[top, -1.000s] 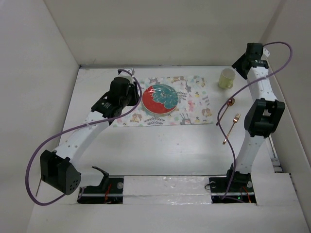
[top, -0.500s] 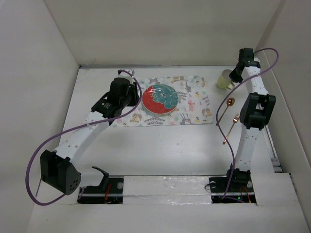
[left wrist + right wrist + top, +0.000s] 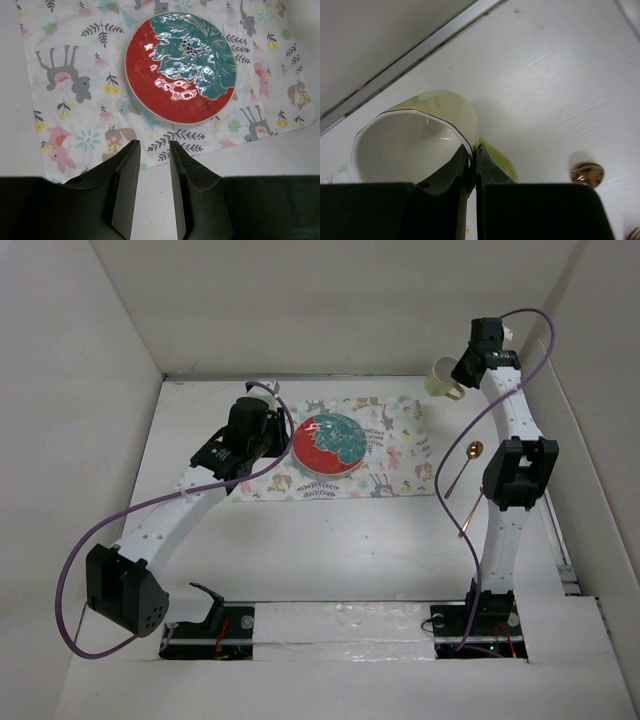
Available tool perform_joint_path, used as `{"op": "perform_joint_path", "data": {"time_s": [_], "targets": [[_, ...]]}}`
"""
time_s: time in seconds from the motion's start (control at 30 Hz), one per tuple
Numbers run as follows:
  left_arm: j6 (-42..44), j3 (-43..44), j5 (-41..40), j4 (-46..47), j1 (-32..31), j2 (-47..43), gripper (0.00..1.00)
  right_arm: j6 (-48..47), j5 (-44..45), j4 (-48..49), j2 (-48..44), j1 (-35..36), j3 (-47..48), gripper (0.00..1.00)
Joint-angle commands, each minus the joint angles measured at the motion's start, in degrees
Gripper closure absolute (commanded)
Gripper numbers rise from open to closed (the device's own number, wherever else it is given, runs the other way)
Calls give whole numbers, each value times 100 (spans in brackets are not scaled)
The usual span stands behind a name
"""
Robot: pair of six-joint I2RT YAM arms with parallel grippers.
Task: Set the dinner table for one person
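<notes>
My right gripper [image 3: 462, 371] [image 3: 472, 150] is shut on the rim of a pale yellow-green cup [image 3: 443, 378] [image 3: 420, 135], one finger inside and one outside. It holds the cup tilted above the back right of the dinner table [image 3: 350, 540]. My left gripper [image 3: 258, 445] [image 3: 152, 145] hovers open over the near edge of the printed mat [image 3: 400, 455] [image 3: 75, 100], with nothing between its fingers. A red and teal plate [image 3: 329, 445] [image 3: 180, 67] lies on the mat. A copper spoon [image 3: 460, 468] [image 3: 587, 174] and a copper fork [image 3: 470, 512] lie on the table to the right of the mat.
White walls close in the table at the back and on both sides. The right arm's elbow [image 3: 518, 475] stands over the fork and hides part of it. The left arm's cable [image 3: 110, 530] loops over the table's left side.
My right gripper has shut on the cup's rim, lifted it off the table and carried it left and toward the back wall. The left arm has stayed put.
</notes>
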Motion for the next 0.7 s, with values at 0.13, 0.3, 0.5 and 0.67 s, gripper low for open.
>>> {"op": "perform_joint_path", "data": {"time_s": [0.13, 0.3, 0.5, 0.67], "targets": [[-9, 144, 38, 85, -5, -157, 72, -133, -311, 98, 11, 585, 528, 100], [-71, 39, 73, 68, -5, -254, 72, -98, -153, -8, 415, 787, 888, 100], [-106, -76, 64, 77, -5, -359, 72, -116, 137, -254, 775, 901, 1126, 100], [-141, -128, 73, 94, -5, -403, 72, -72, 164, -299, 864, 901, 959, 100]]}}
